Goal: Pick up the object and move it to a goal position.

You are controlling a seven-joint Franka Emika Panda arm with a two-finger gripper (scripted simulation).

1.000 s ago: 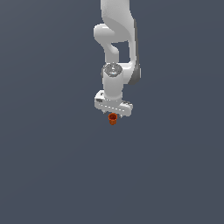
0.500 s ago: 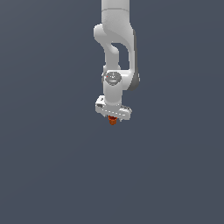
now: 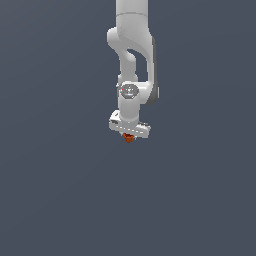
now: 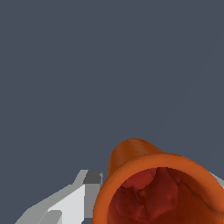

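Orange-red cup (image 3: 129, 139), partly hidden in the exterior view, sits gripped between the white fingers (image 4: 89, 192), its wide mouth facing the wrist camera.

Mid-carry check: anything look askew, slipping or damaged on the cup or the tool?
Nothing stands out. The cup sits just under the tool, and in the wrist view its rim looks whole, with a finger beside it. The exterior view is too small to judge the cup's tilt.
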